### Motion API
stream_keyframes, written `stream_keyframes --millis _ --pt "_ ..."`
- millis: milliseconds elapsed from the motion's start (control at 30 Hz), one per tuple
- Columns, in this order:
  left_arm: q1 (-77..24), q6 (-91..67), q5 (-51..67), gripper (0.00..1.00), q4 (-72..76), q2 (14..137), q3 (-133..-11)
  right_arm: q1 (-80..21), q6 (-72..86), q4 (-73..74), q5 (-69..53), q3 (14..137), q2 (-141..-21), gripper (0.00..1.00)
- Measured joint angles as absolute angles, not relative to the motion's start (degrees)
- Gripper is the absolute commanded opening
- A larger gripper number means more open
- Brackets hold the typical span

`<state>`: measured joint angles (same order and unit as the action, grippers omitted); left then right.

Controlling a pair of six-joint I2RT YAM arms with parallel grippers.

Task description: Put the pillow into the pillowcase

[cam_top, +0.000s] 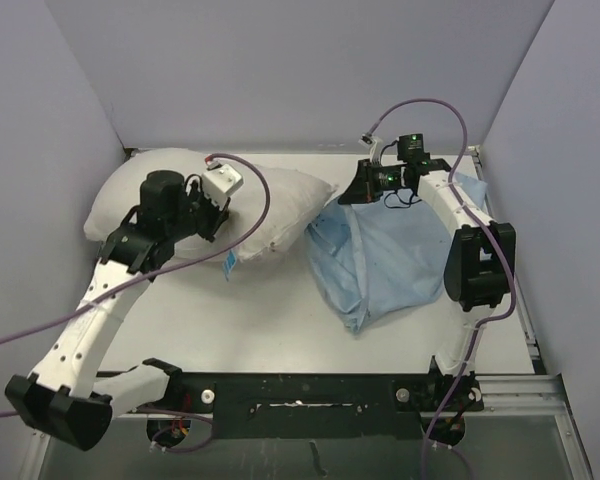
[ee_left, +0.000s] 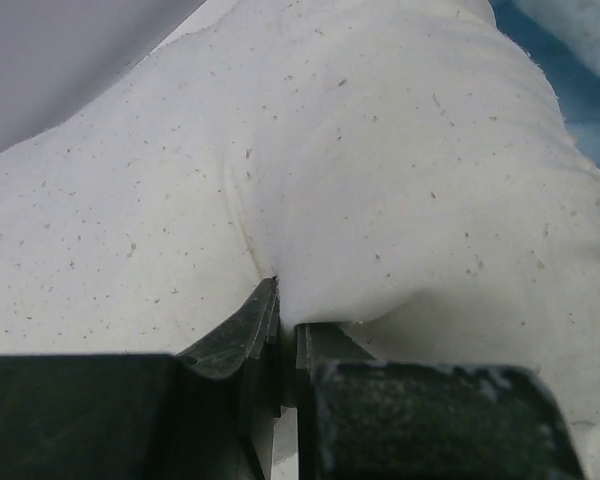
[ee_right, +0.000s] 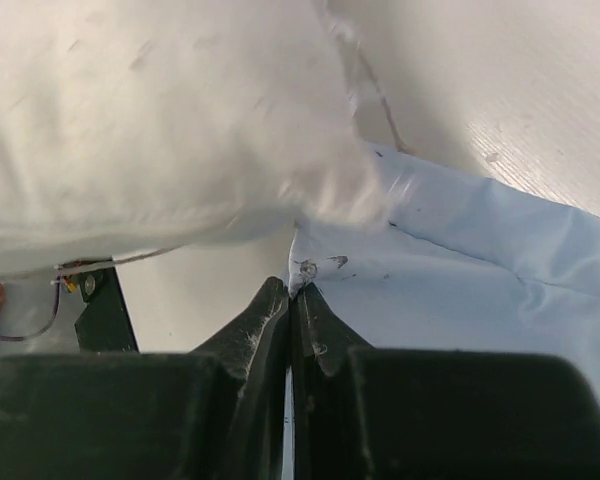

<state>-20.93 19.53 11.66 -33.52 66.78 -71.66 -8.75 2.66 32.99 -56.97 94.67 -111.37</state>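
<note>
The pillow (cam_top: 280, 215) was held up by the left gripper, wholly outside the pillowcase (cam_top: 390, 265). The pillowcase was a crumpled blue heap just to the right of the pillow. Its upper left edge was raised beside the pillow's right corner. Whether cloth and corner actually touched there could not be told.

The left gripper (ee_left: 285, 315) held the pillow, near the middle of its front side. Its jaws were closed almost fully together and pinched a small fold of the pillow's cover. The white fabric puckered and creased toward the fingertips.

The right gripper (ee_right: 292, 295) was just right of the pillow's right corner. Its jaws were pressed tight together, and the pillowcase's blue edge was caught between the tips. From that grip the blue cloth sloped away from the pillow and down. In the right wrist view the pillow's corner hung blurred just above and left of the closed fingers.

A purple cable (cam_top: 265, 195) looped from the left wrist across the pillow's right half.
</note>
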Motion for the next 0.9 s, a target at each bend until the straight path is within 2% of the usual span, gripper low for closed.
stream_keyframes --millis 267,567,733,900 --pt "-21.08 11.64 18.04 0.00 -39.33 53.32 -68.42 -12.10 3.29 33.28 -54.54 94.76 -111.44 0.00" --pt "-21.17 7.84 22.20 0.00 -44.49 50.26 -68.51 -7.73 3.38 33.93 -52.21 94.98 -111.42 0.00" --pt "-21.80 5.06 27.77 0.00 -44.07 51.99 -67.99 -8.03 3.40 33.93 -52.31 94.98 -111.31 0.00" --pt "-24.67 4.05 27.09 0.00 -42.61 54.30 -64.93 -8.73 2.68 34.39 -53.19 94.98 -110.04 0.00"
